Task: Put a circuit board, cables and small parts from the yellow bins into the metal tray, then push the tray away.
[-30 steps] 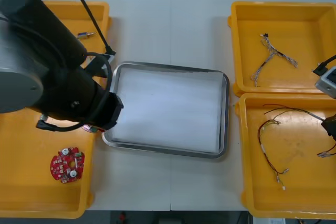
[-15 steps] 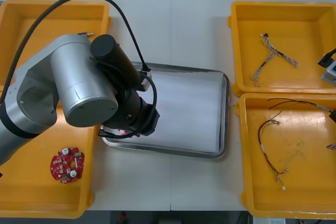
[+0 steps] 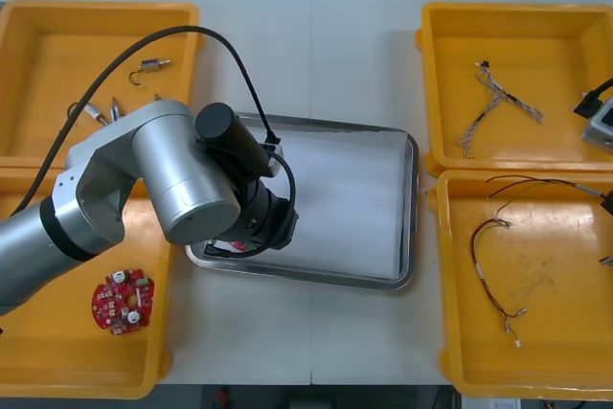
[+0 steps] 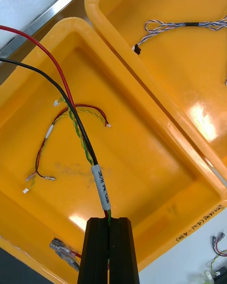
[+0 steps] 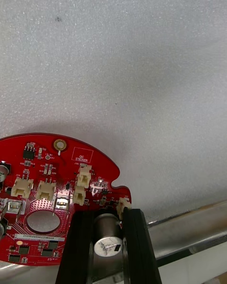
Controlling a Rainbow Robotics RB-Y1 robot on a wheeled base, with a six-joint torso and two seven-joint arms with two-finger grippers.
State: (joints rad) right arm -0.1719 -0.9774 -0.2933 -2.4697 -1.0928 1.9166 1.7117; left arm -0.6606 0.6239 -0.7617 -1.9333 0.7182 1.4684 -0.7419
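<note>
While the left arm leans over the near-left corner of the metal tray, which sits mid-surface, we log the front view first. Yellow bins line the left and right edges of the surface. Near-left bin: a second circuit board, lying flat. Far-left bin: small metal parts. Far-right bin: a blue and white cable. Near-right bin: red and yellow cables.

Right wrist view. The right claw is over the near-right bin, its fingers pressed nearly together on a thin black and red cable, pinched just below its white label. The loose length runs off toward the tray side.

Left wrist view. The left claw holds the circuit board, its fingers kept apart only by the width of a silver round component at the board's edge. The board is over the tray's white lining, just inside the rim. We cannot tell whether it touches the lining.

Our judgement: the step in hand is setting the board down. To do it well, we would lower it until the board lies flat and keep its edge inside the rim. Then we would part the fingers just enough to free the component and lift straight up so nothing drags. The right claw had best wait until the tray is free.
</note>
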